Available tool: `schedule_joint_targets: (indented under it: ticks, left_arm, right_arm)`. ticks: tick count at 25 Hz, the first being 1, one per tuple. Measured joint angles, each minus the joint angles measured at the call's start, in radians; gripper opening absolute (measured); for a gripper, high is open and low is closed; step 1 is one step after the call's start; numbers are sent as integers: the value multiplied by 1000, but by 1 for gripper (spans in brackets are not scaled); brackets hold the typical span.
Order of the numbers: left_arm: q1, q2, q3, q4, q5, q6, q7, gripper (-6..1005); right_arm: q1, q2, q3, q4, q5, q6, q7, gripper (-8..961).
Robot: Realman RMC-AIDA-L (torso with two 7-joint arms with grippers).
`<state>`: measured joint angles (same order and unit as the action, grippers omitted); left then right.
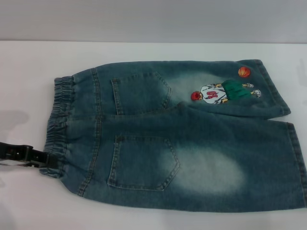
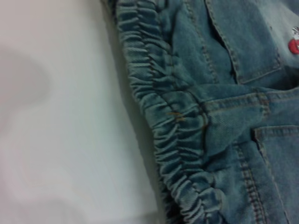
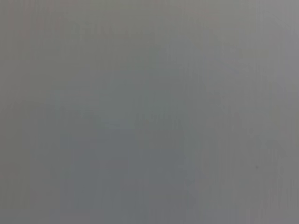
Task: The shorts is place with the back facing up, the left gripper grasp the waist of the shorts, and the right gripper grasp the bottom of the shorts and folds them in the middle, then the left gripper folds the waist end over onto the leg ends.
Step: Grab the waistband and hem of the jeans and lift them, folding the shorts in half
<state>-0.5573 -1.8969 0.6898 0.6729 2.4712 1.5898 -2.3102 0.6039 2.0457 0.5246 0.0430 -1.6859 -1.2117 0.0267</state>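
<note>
The waist of the denim shorts is being reached by the left gripper, grip undeterminable; clamping is needed next.

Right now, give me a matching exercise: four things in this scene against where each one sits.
Things:
1. waist
2. left gripper
3. orange ball
4. leg hems

Places:
A. far leg, near its hem
B. robot's right end of the shorts
C. at the near corner of the waist
D. robot's left end of the shorts

Pairs: 1-D, 2-C, 3-A, 4-B
</note>
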Motion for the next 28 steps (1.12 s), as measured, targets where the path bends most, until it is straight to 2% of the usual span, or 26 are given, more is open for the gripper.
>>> schedule_joint_targets:
  ticks: [3,8,14,19,23,26,28]
  left_arm:
    - [1,-1,4,1,0,-5,2,573]
    - [-3,-2,12,2,0,-14,1,332]
    - [-4,-2,12,2,0,-21,6,103]
    - [-4,-2,4,3,-5,-35,11,41]
    - [-5,-4,-2,11,-9,-56,13,41]
    - [-9,-16,-36,14,-10,-70,30,41]
    - [-12,-24,-72,14,-10,-76,46,41]
  right_arm:
    - [-2,1,0,0,0,0,0,563]
    - [-3,2,0,-2,0,0,-1,562]
    - [-3,2,2,-8,0,0,-1,562]
    - [0,2,2,-8,0,0,1,562]
    - [1,2,3,-7,8,-1,18,561]
    - [4,-1,5,-9,24,-13,110,562]
    - [6,-9,0,-22,26,-29,243,562]
